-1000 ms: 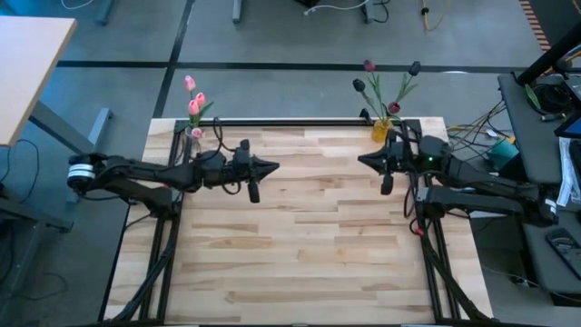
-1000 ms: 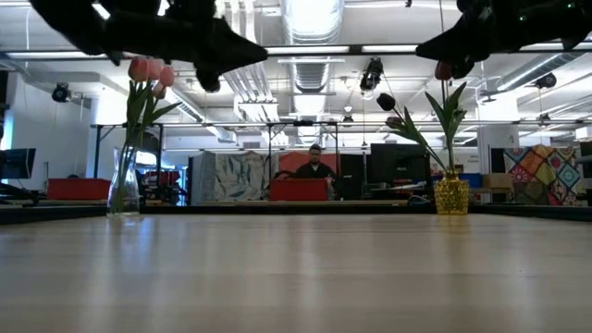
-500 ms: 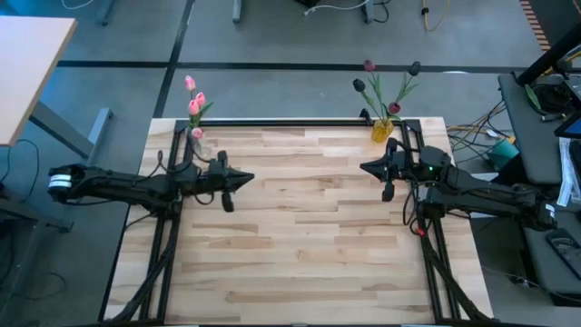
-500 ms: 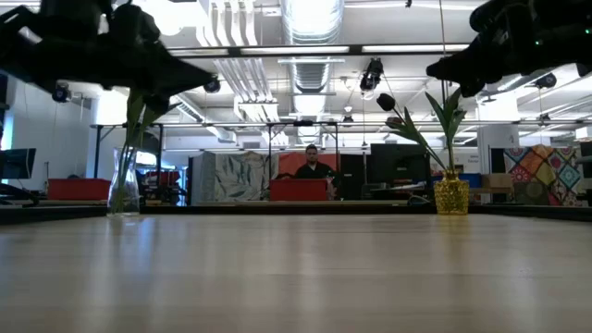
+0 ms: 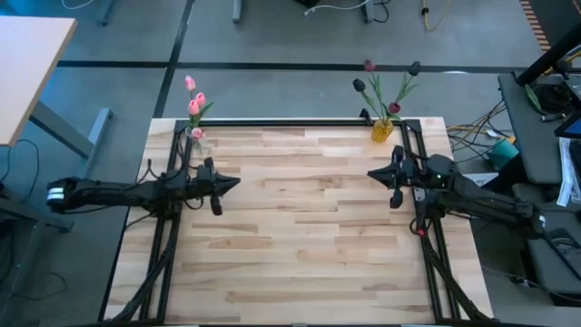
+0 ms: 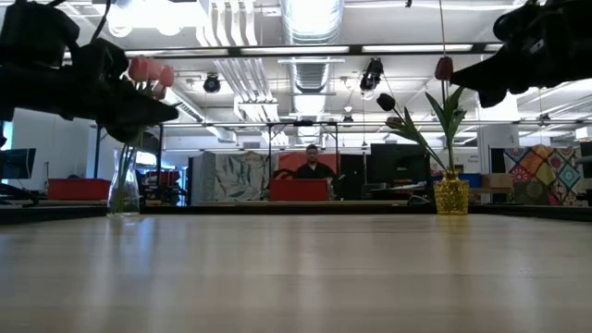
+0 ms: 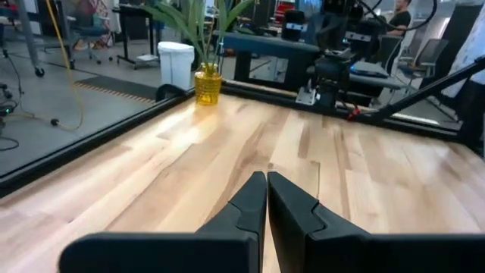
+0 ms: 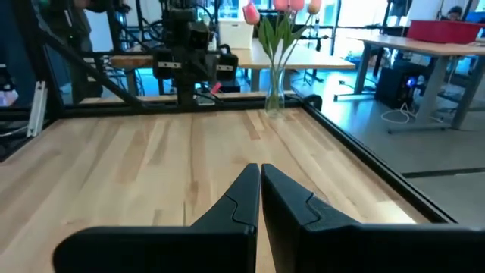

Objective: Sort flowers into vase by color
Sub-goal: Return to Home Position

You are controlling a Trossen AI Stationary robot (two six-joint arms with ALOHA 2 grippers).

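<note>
Flowers [image 5: 197, 102]: none is in either gripper, and none lies on the tabletop [image 5: 309, 245].

Left gripper [image 5: 236, 182]: clenched on nothing, its fingers pressed together in its own wrist view. It hangs above the tabletop at about 9 o'clock and points toward the centre.

Right gripper [image 5: 370, 173]: likewise clenched and empty, above the tabletop at about 3 o'clock, facing the left one. The two are well apart, with only bare boards between them.

Clear vase [image 6: 123, 190]: upright at the 11 o'clock corner, near the left gripper but not touching it. It holds the pink flowers [image 6: 150, 70].

Yellow vase [image 6: 451, 196]: upright at the 1 o'clock corner, near the right gripper but apart from it. It holds the dark flowers [image 5: 393, 107], whose stems fan outward.

Placement: both vases stand at the far edge by the black frame rail. I judge this keeps the middle of the tabletop free for the arms.

Assessment: the colours are separated and no flower is seen outside a vase, so the sorting appears complete. Empty, clenched, raised grippers suit arms going to rest.

Risk: low, the only concern being the leaning stems should an arm swing toward a corner.

Person [image 6: 314, 166]: seated in the room beyond, at 12 o'clock, well away.
</note>
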